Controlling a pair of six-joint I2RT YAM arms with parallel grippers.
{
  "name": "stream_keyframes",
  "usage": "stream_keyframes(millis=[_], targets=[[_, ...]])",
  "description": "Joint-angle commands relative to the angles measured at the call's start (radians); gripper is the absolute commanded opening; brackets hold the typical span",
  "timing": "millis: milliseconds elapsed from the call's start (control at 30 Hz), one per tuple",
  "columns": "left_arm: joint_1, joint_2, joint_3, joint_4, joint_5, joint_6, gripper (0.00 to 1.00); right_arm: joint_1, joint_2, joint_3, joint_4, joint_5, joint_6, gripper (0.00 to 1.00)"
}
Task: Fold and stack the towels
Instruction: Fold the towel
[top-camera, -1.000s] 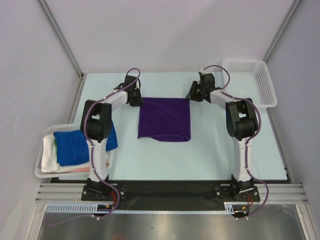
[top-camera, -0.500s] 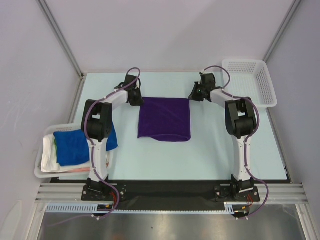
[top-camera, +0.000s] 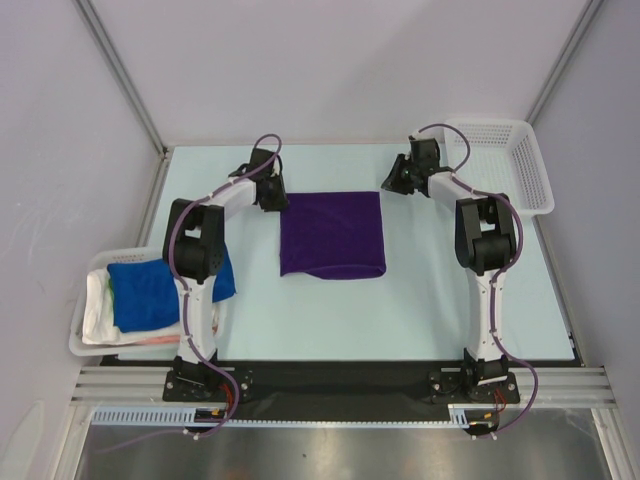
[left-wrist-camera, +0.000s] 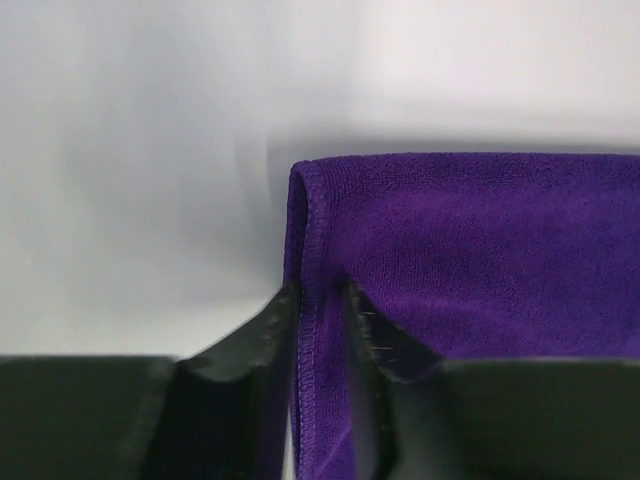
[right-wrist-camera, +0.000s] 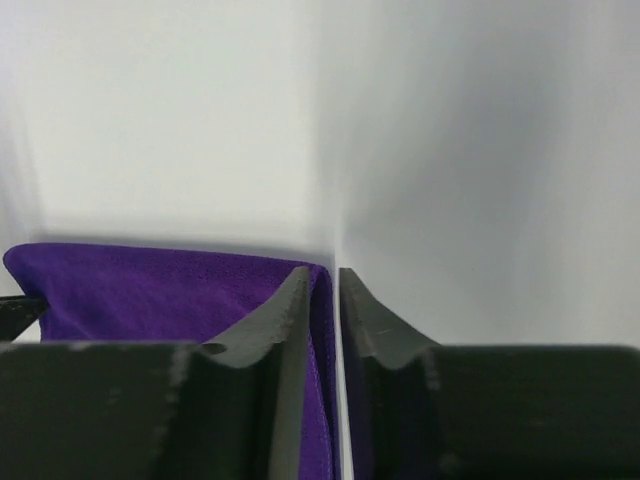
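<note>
A folded purple towel (top-camera: 332, 235) lies flat at the middle of the table. My left gripper (top-camera: 272, 194) is at its far left corner. In the left wrist view the towel's stitched hem (left-wrist-camera: 318, 250) runs between the two fingers, with a sliver of table showing beside the left finger (left-wrist-camera: 262, 335), so the jaws are slightly open. My right gripper (top-camera: 397, 180) is at the far right corner. Its jaws stand narrowly open around the towel's edge (right-wrist-camera: 322, 330), with light between cloth and right finger (right-wrist-camera: 375, 325). More towels, a blue one (top-camera: 145, 292) on white ones (top-camera: 98, 312), fill the left basket.
A white mesh basket (top-camera: 82, 345) sits at the table's left edge under the left arm. Another white mesh basket (top-camera: 505, 160) stands at the far right corner. Grey walls and metal posts enclose the table on three sides.
The right gripper has moved a little farther back and to the right. The purple towel has shifted slightly right and its near edge still bows. Both grippers' jaws have loosened.
</note>
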Motion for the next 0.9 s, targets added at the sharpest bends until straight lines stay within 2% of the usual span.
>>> stream_keyframes(millis=[0, 100, 200, 333, 633, 867], targets=[[0.010, 0.004, 0.061, -0.009, -0.002, 0.015, 0.35, -0.002, -0.004, 0.040, -0.011, 0.010, -0.014, 0.26], [0.015, -0.015, 0.087, 0.000, 0.006, 0.018, 0.42, -0.002, -0.010, 0.039, -0.019, 0.019, -0.028, 0.31], [0.023, -0.006, 0.133, -0.011, 0.012, 0.022, 0.45, 0.006, -0.007, 0.048, -0.029, 0.016, -0.041, 0.32], [0.029, 0.054, 0.225, -0.055, 0.026, 0.037, 0.45, 0.023, -0.004, 0.045, -0.034, 0.025, -0.061, 0.32], [0.029, 0.162, 0.322, -0.165, 0.020, 0.076, 0.45, 0.057, 0.046, 0.103, -0.088, 0.047, -0.121, 0.33], [0.029, 0.157, 0.283, -0.146, 0.029, 0.082, 0.49, 0.080, 0.062, 0.111, -0.126, 0.108, -0.160, 0.34]])
